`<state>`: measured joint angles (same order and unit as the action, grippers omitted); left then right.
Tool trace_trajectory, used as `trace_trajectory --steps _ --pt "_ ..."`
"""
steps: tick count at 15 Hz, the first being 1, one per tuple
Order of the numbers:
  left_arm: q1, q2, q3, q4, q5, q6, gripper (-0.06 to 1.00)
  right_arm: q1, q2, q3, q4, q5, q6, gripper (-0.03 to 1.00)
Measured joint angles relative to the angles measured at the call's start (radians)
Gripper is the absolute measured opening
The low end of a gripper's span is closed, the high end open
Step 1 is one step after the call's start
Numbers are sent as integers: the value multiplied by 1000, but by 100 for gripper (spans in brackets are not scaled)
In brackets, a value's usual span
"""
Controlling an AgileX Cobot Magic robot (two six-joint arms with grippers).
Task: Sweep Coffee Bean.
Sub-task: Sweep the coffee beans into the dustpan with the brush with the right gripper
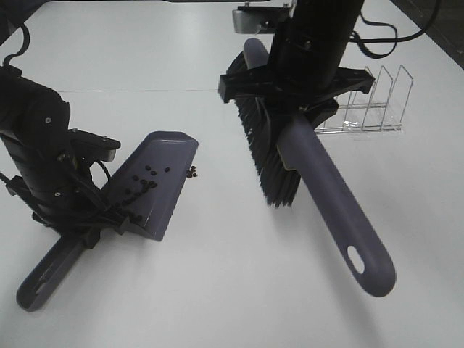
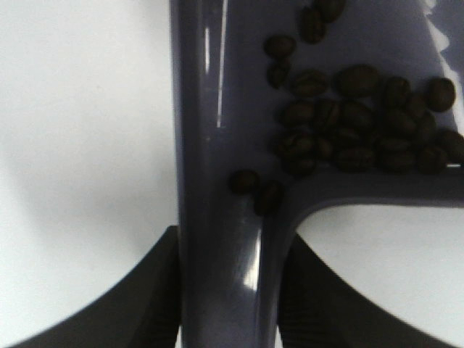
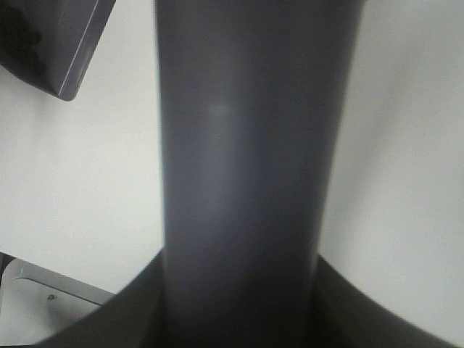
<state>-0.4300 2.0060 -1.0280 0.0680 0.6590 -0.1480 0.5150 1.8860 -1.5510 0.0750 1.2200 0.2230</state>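
Observation:
A purple-grey dustpan [image 1: 156, 177] rests tilted on the white table at the left, its lip toward the middle. My left gripper [image 1: 94, 221] is shut on the dustpan's handle [image 2: 221, 290]. Several dark coffee beans [image 1: 141, 185] lie inside the pan and show large in the left wrist view as a cluster of coffee beans [image 2: 348, 130]. A few loose beans [image 1: 193, 172] sit on the table just off the pan's lip. My right gripper [image 1: 293, 101] is shut on the brush handle [image 3: 246, 174], holding the black-bristled brush [image 1: 264, 152] raised to the right of the pan.
A metal wire rack [image 1: 366, 101] stands on the table behind the right arm. The brush's long handle [image 1: 348, 232] sticks out toward the front right. A seam line crosses the white table [image 1: 217, 290] at the back.

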Motion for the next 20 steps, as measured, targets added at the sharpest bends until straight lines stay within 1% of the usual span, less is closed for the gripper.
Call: trace_trajectory --steps 3,5,8,10,14,16,17,18,20 --pt "0 0 -2 -36 0 0 32 -109 -10 0 43 1 -58 33" --pt "0 0 -2 -53 0 -3 32 -142 -10 0 30 1 -77 33" --pt "0 2 -2 -68 3 -76 32 -145 4 0 -18 1 -77 33" --pt "0 2 -2 -68 7 -144 32 -144 77 0 -30 2 -78 33" --pt "0 2 -2 -68 10 -155 32 -105 148 -8 -32 -16 -97 33" --pt "0 2 -2 -68 10 -156 32 -98 200 -65 -30 -28 -99 33" --pt "0 2 -2 -68 10 -156 32 -98 243 -123 -32 -28 -101 33" --pt "0 2 -2 -68 10 -156 32 -99 255 -141 -32 -28 -101 33" --pt "0 2 -2 -68 10 -156 32 -85 320 -225 -31 -24 -101 33"
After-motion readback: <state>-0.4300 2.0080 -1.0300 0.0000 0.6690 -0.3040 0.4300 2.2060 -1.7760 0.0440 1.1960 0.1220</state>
